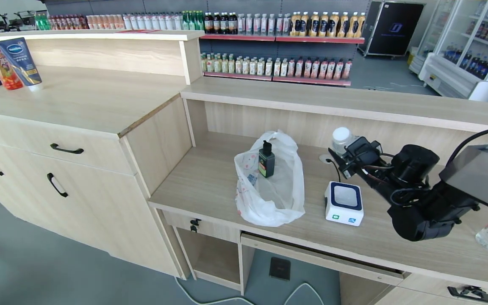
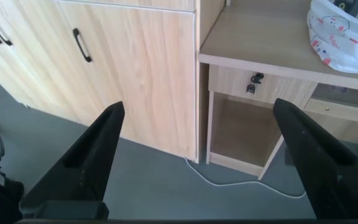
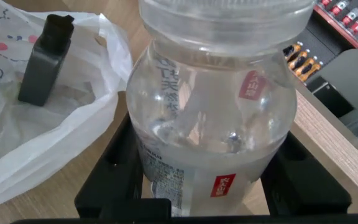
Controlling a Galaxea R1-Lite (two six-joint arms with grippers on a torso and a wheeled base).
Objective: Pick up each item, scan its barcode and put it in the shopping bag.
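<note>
One clear plastic bottle [image 3: 210, 112] clamped in right gripper [image 3: 201, 171]; slick wall might slip near white square scanner [image 1: 344, 203]. Left gripper [image 2: 197, 155] splayed, empty.

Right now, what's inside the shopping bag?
One dark bottle with a black cap sits in the shopping bag. The bag's folds cover its bottom, so anything lying there is hidden. The clear bottle is outside it, in the right tool.

Left claw [image 2: 197, 112] spread wide, right claw [image 1: 343, 150] clamped on bottle [image 3: 216, 124].
</note>
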